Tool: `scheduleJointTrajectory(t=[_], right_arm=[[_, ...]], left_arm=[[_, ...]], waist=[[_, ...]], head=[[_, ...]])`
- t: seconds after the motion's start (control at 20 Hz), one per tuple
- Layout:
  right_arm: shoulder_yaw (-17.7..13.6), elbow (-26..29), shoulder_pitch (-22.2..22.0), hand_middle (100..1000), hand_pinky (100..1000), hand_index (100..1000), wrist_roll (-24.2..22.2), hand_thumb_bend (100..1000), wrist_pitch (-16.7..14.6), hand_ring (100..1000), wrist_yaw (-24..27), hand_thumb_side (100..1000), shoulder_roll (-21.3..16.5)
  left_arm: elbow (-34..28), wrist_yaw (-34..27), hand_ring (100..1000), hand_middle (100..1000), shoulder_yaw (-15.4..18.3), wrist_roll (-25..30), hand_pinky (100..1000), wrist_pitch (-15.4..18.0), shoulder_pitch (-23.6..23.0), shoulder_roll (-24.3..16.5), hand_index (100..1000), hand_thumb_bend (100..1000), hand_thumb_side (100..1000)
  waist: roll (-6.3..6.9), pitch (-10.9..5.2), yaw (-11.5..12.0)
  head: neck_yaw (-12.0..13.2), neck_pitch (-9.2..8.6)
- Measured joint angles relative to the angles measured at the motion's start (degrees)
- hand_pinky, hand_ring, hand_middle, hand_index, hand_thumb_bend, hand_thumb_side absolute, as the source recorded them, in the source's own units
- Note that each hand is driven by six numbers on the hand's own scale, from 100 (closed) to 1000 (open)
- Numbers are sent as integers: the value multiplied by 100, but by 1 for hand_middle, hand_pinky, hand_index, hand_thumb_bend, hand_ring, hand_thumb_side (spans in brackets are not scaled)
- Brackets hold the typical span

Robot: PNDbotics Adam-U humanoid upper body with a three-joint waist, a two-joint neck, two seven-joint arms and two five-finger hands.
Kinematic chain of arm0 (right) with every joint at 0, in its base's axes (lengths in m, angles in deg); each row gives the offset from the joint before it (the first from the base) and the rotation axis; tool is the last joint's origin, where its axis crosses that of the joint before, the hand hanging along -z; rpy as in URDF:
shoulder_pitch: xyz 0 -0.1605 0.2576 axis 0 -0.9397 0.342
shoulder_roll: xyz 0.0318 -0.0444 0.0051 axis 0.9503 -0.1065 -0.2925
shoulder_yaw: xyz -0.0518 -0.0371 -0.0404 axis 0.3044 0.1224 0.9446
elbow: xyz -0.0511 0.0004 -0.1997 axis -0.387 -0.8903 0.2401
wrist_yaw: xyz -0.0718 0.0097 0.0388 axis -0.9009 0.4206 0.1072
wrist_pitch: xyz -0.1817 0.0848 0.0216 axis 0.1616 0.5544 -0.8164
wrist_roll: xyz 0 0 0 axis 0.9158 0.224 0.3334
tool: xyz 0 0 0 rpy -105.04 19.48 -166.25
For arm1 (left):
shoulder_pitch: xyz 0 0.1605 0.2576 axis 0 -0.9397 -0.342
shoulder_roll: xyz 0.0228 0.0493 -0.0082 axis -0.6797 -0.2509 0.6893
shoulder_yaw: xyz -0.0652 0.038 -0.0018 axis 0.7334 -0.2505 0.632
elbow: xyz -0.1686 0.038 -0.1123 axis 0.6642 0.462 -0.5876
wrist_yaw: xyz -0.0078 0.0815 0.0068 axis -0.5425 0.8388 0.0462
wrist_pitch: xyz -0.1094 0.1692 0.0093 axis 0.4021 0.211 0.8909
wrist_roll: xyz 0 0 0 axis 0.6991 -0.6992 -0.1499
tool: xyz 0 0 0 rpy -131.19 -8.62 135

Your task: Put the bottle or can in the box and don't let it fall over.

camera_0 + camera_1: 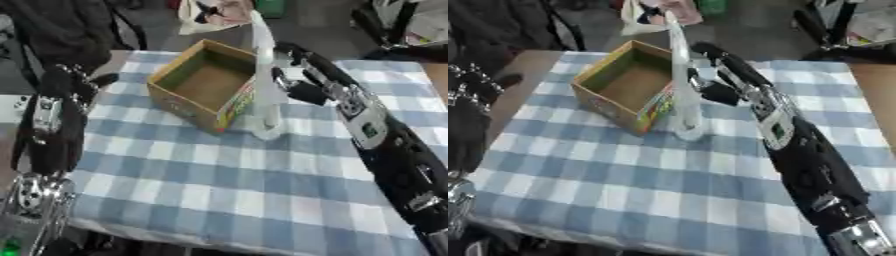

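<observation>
Reaching in from the right side of the left eye view, the right hand (293,75) has its fingers (304,91) curled toward a tall, pale, clear bottle (264,85), which stands upright on the surface (219,190), covered in a blue and white checked cloth. The bottle is just to the left of those fingers, touching or nearly touching them, and they are not closed round it. Directly beyond the bottle on the side away from the fingers sits an open cardboard box (206,85), its near right wall right beside the bottle's lower part; the bottle is outside the box, not in it. The left hand (52,130) hangs at the left edge of this view, well apart from the bottle and box, and the state of its fingers cannot be told. In the right eye view the same right hand (710,70) shows black against the cloth, its dark fingers (719,92) bent beside the middle of the bottle (682,80), whose wider foot rests on the cloth below and slightly left of them. The box (623,85) lies left of the fingers, just past the bottle, its brown inside showing.
</observation>
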Motion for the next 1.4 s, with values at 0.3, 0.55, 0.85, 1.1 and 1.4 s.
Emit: scheduleJointTrajectory(t=[0.3, 0.55, 0.85, 1.1, 1.4], right_arm=[[4, 11, -17, 989, 849, 1000, 11, 100, -11, 1000, 7, 869, 3], [4, 101, -10, 992, 842, 1000, -64, 100, 67, 1000, 246, 914, 3], [-2, 180, 16, 993, 837, 1000, -206, 100, 290, 1000, 627, 938, -2], [-34, 190, 64, 994, 834, 1000, -239, 100, 457, 1000, 865, 951, -26], [-38, 180, 110, 996, 832, 1000, -282, 100, 533, 1000, 1019, 966, -115]], left_arm=[[-30, 10, 906, 815, 2, 58, 834, 9, 0, -45, 904, 290, 897], [-31, -4, 904, 815, 1, 107, 833, 57, 3, -46, 905, 291, 892], [-31, -63, 903, 814, -1, 152, 831, 85, 14, -48, 906, 295, 886], [-31, -100, 902, 814, -4, 187, 830, 85, 54, -48, 906, 296, 885], [-31, -137, 902, 814, -23, 241, 829, 85, 98, -48, 906, 297, 886]], waist=[[-1, -38, 31], [-1, -89, 64], [-6, -144, 111], [-19, -155, 149], [-38, -155, 213]], head=[[0, 0], [-8, 0], [-8, 0], [-8, 0], [-43, 0]])
